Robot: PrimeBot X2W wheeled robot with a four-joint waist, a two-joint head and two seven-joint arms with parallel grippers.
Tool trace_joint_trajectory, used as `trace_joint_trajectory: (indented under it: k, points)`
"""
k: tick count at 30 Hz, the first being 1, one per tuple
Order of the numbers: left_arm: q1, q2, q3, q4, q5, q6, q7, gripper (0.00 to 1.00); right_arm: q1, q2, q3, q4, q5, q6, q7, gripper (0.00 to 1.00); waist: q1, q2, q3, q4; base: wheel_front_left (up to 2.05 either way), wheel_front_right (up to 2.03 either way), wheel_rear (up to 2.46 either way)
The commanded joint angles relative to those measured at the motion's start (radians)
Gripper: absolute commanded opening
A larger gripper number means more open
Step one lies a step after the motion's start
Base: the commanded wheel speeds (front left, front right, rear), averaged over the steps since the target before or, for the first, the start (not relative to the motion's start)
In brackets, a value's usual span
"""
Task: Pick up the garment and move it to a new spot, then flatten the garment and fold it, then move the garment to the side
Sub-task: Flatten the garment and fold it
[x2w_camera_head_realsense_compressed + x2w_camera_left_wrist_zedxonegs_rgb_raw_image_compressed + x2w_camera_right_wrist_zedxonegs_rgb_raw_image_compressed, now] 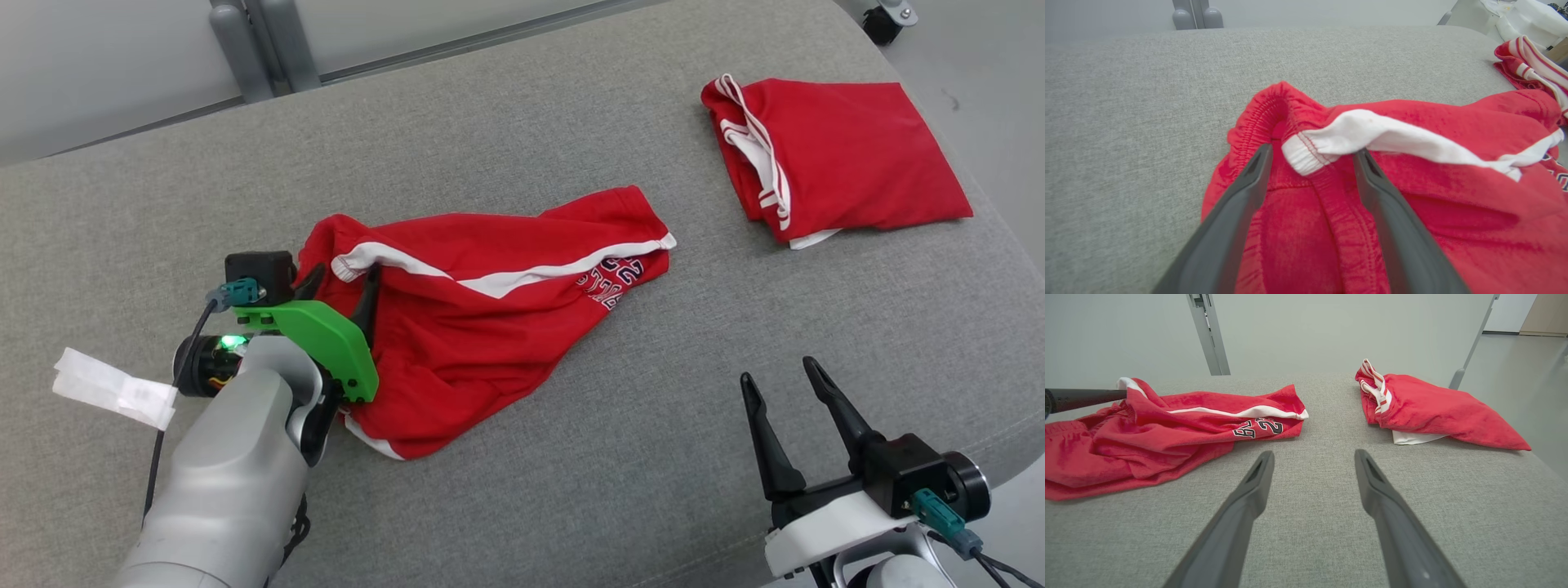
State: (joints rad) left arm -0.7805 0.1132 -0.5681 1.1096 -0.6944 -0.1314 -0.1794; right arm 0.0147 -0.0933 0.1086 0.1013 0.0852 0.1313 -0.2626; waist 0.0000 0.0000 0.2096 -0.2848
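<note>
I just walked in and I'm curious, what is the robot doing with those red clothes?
The robot seems about to pick up the crumpled red shorts on the grey table. Its left fingers are open on either side of the waistband, not closed on it yet. Its right fingers hover open over bare table, holding nothing. Another red garment lies folded at the far right.
</note>
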Motion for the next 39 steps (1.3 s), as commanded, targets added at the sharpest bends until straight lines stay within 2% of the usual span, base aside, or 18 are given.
trace_joint_trajectory:
  k: [1, 15, 16, 18, 19, 21, 22, 33, 37, 39]
  points:
    - [-0.019, 0.010, -0.001, 0.016, -0.008, 0.001, -0.006, 1.00, -0.008, 0.001, 0.000, 0.003, 0.002, -0.001, -0.002, 1.00, 0.0000, 0.0000, 0.001, 0.000, 0.00, 0.00, 0.00]
    - [-0.048, 0.022, -0.066, 0.037, -0.018, 0.001, -0.014, 1.00, -0.025, -0.002, 0.017, 0.004, 0.012, -0.001, -0.002, 1.00, 0.0000, 0.0000, 0.022, -0.014, 0.00, 0.00, 0.00]
    - [-0.051, 0.024, -0.070, 0.038, -0.021, 0.001, -0.014, 0.91, -0.026, -0.001, 0.017, 0.004, 0.012, -0.001, -0.002, 1.00, 0.0000, 0.0000, 0.024, -0.017, 0.00, 0.00, 0.00]
    - [-0.055, 0.027, -0.075, 0.040, -0.027, 0.001, -0.014, 0.55, -0.030, 0.001, 0.018, 0.005, 0.014, -0.001, -0.002, 1.00, 0.0000, 0.0000, 0.028, -0.022, 0.00, 0.00, 0.00]
    - [-0.057, 0.028, -0.078, 0.041, -0.030, 0.001, -0.015, 0.46, -0.032, 0.002, 0.018, 0.006, 0.016, -0.001, -0.002, 1.00, 0.0000, 0.0000, 0.030, -0.024, 0.00, 0.00, 0.00]
    - [-0.058, 0.030, -0.088, 0.038, -0.031, 0.001, -0.010, 0.04, -0.036, 0.004, 0.016, 0.007, 0.017, -0.001, -0.002, 1.00, 0.0000, 0.0000, 0.032, -0.028, 0.00, 0.00, 0.00]
    - [-0.059, 0.032, -0.094, 0.036, -0.034, 0.001, -0.010, 0.00, -0.036, 0.005, 0.015, 0.007, 0.017, -0.001, -0.002, 1.00, 0.0000, 0.0000, 0.033, -0.030, 0.00, 0.00, 0.00]
    - [-0.042, 0.043, -0.141, -0.060, -0.088, 0.001, -0.040, 0.00, 0.007, 0.014, -0.016, 0.014, 0.010, -0.001, -0.002, 1.00, 0.0000, 0.0000, -0.011, -0.002, 0.00, 0.00, 0.00]
    - [0.029, 0.052, -0.189, -0.202, -0.128, 0.001, -0.005, 0.00, 0.037, 0.014, -0.037, 0.020, 0.008, -0.001, -0.002, 1.00, 0.0000, 0.0000, -0.057, 0.034, 0.00, 0.00, 0.00]
    - [0.075, 0.081, -0.220, -0.305, -0.150, 0.001, 0.028, 0.00, 0.056, 0.013, -0.048, 0.019, 0.008, -0.001, -0.002, 1.00, 0.0000, 0.0000, -0.081, 0.060, 0.00, 0.00, 0.00]
